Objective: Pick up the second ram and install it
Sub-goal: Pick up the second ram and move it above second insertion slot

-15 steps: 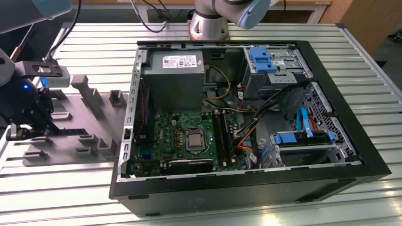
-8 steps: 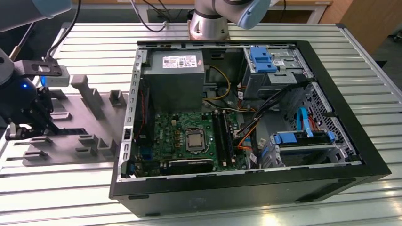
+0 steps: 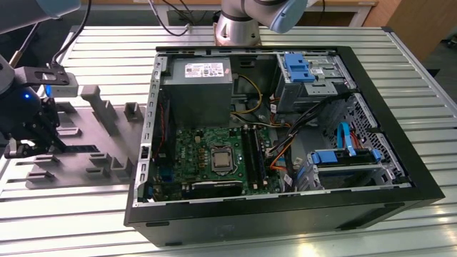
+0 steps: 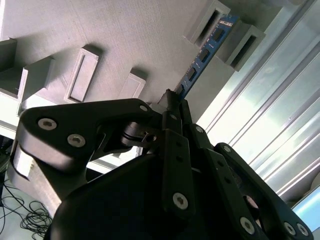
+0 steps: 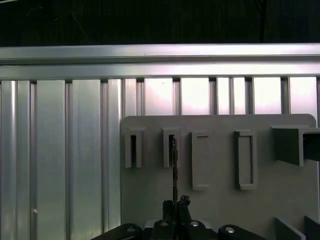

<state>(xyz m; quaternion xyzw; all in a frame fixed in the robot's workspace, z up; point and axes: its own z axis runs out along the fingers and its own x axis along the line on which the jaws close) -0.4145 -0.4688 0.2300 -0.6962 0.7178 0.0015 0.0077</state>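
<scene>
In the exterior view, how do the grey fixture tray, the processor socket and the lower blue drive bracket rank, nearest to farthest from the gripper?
1. Grey fixture tray, beneath the gripper, at the exterior view's left.
2. Processor socket, mid-case on the motherboard.
3. Lower blue drive bracket, toward the exterior view's right.

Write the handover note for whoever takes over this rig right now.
Gripper: shut on the near end of the second ram, as the second wrist view shows.
Where: the second ram is held in the air just above the grey holder, which lies beside the open computer case, on the exterior view's left.
Done: the stick is gripped.
Left: not yet carried to the case, not yet seated on the motherboard.
</scene>
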